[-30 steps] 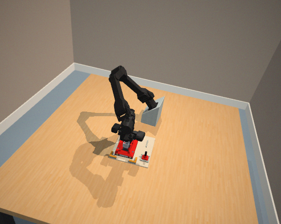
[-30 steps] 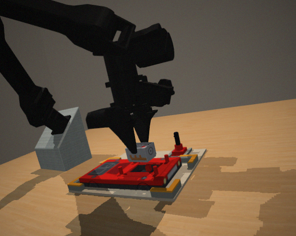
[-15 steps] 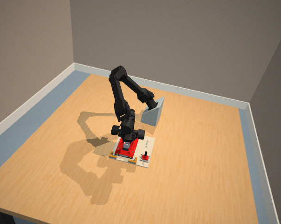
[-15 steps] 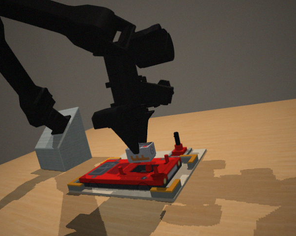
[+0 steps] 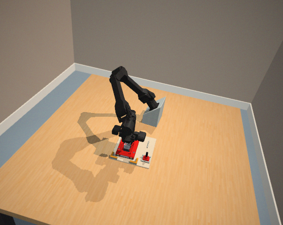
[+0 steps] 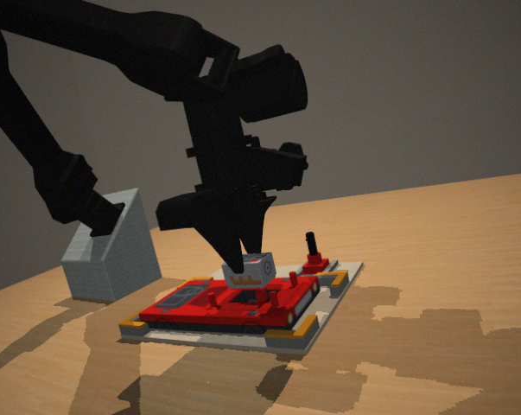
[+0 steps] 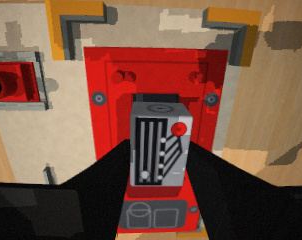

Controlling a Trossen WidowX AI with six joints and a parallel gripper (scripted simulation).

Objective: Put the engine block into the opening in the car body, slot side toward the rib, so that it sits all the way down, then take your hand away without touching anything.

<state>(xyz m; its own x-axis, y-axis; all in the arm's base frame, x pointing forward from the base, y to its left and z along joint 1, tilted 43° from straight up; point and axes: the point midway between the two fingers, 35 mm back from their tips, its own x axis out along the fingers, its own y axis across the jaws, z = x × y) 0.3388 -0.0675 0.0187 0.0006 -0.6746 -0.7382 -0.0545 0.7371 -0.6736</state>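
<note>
My gripper [image 5: 127,142] [image 6: 246,261] [image 7: 157,146] is shut on the grey engine block [image 5: 127,146] [image 6: 257,274] [image 7: 173,170], one finger on each side. The block hangs a little above the red car body [image 5: 134,148] [image 6: 233,317] [image 7: 161,70], roughly level. The dark opening [image 6: 247,296] [image 7: 156,98] shows below the block in the exterior view and beyond its far end in the wrist view; the block hides the rest. A small red upright [image 6: 262,295] stands at the opening, perhaps the rib. I cannot tell the slot side surely.
Red pegs [image 6: 212,300] [image 6: 293,278] stand up from the car body. Orange-topped corner guides [image 5: 134,161] [image 6: 291,332] [image 7: 83,10] surround it on the pale board [image 5: 142,151] [image 7: 71,125]. A red piece with a black stick [image 5: 146,157] [image 6: 314,262] stands beside the car.
</note>
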